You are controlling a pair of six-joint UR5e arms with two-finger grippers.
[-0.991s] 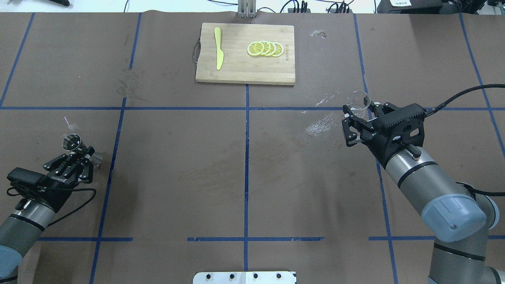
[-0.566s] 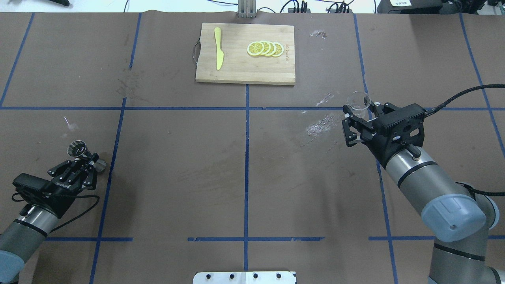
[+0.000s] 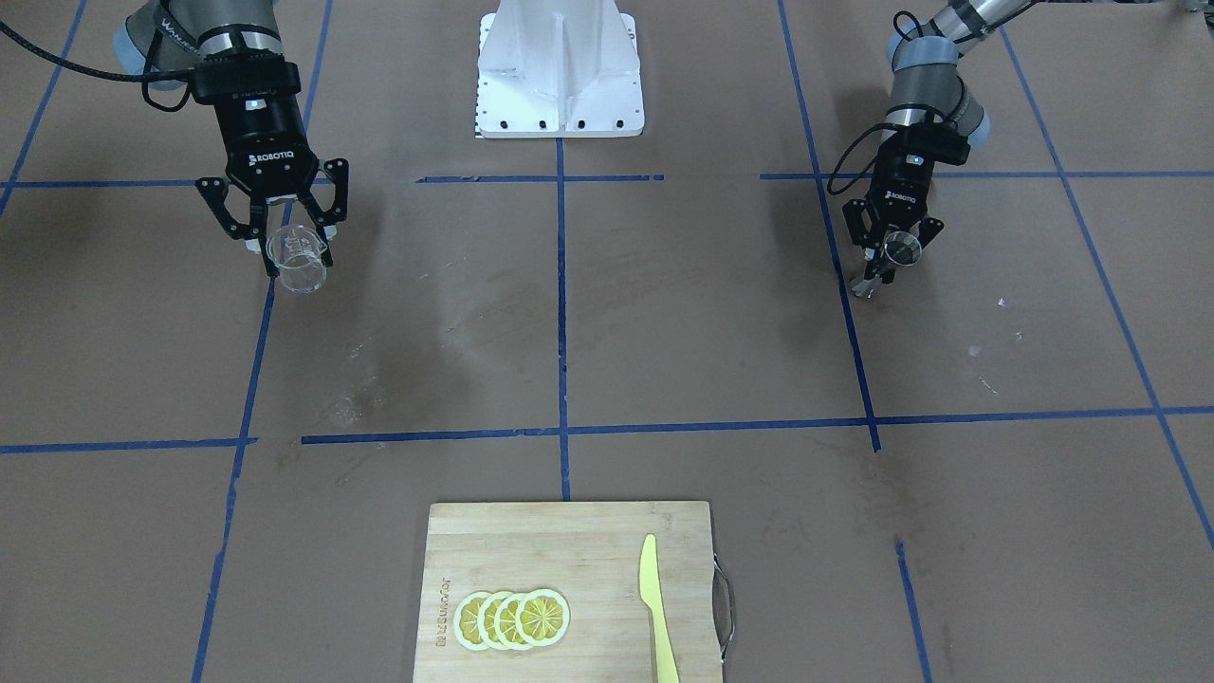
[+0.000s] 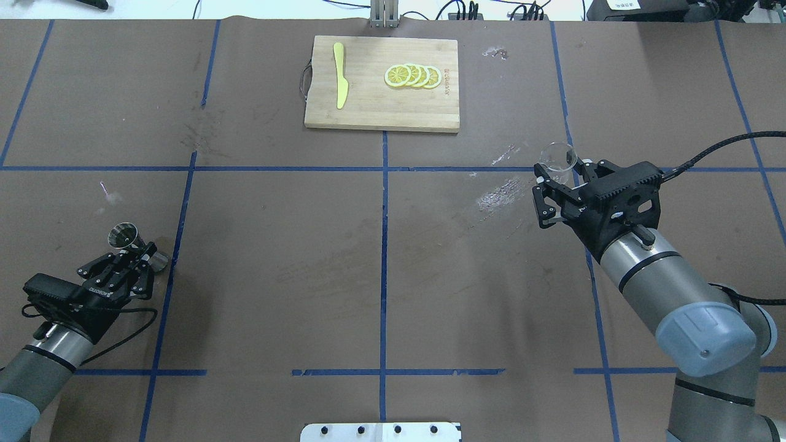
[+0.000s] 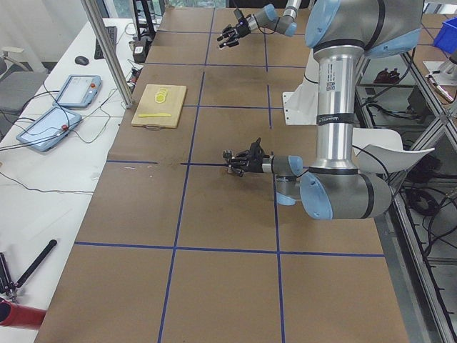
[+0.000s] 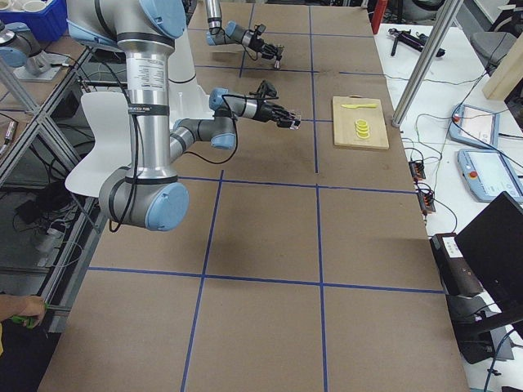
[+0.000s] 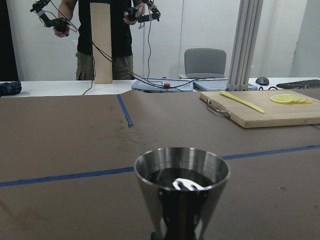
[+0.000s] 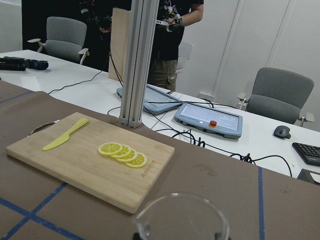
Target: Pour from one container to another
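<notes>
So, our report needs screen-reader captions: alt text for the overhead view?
The right gripper holds a small clear glass cup; across the brown table, the left gripper holds a silvery steel hourglass jigger. A wooden cutting board lies beyond.

We see the right gripper holding a clear glass cup over the brown table. Far off to the other side, the left gripper pinches a shiny metal jigger, and its round mouth faces us. At the far edge lies a wooden board with lemon slices and a yellow knife.
</notes>
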